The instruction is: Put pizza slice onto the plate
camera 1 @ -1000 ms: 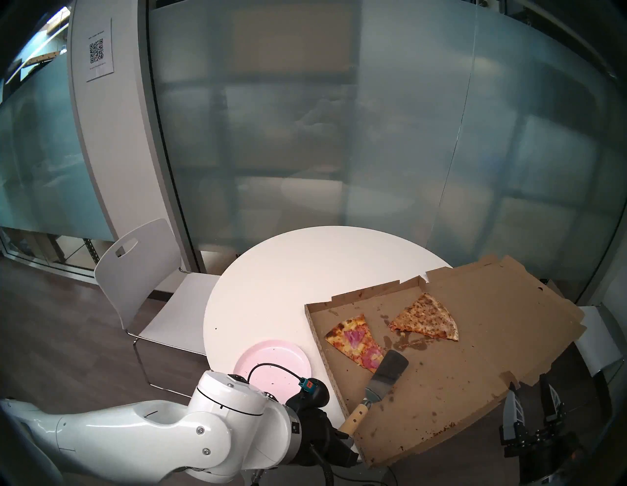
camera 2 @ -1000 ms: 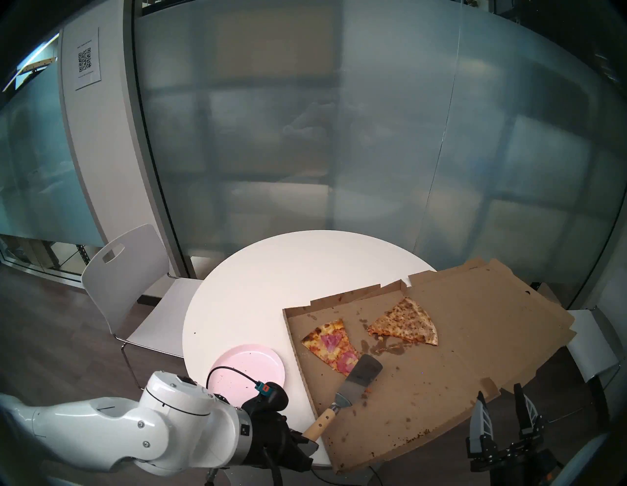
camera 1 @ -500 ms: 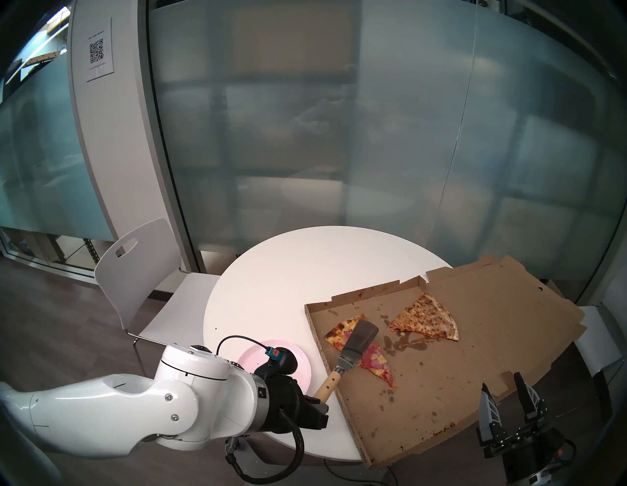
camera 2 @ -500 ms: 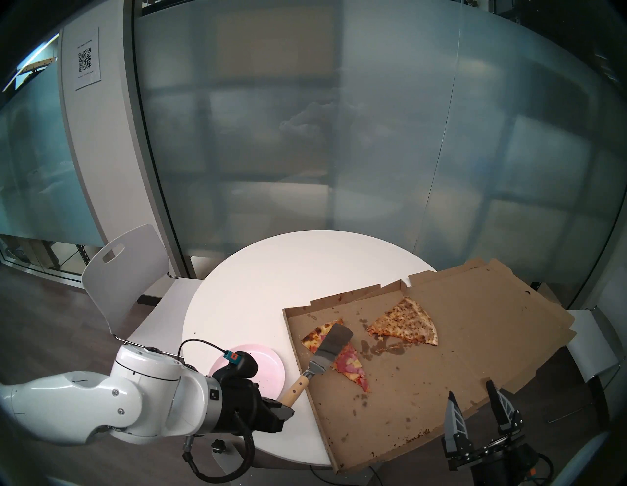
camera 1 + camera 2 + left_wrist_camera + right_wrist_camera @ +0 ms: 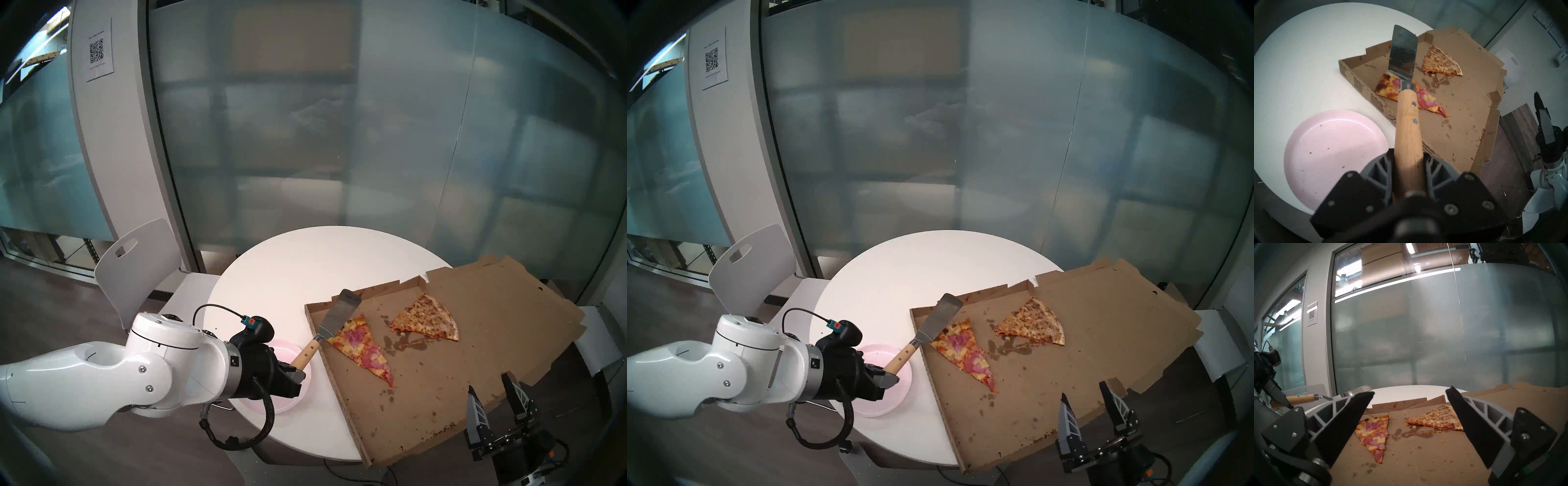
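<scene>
Fingers (image 5: 1383, 167) are clenching your spatula (image 5: 1407, 118); coming in off-line, you're risking shoving the slice (image 5: 361, 349) toward three o'clock, away from the plate (image 5: 1330, 152).

Two pizza slices lie in one open cardboard box (image 5: 441, 380): one pizza slice (image 5: 361, 348) with ham and pineapple at the box's 9 o'clock side, one speckled slice (image 5: 427, 319) toward 12 o'clock. One pink plate (image 5: 1327, 152) sits on the one round white counter (image 5: 288, 271). One spatula (image 5: 334, 320), white chairs (image 5: 142, 271), and two end effectors: left end effector (image 5: 295, 371), right end effector (image 5: 488, 395).
</scene>
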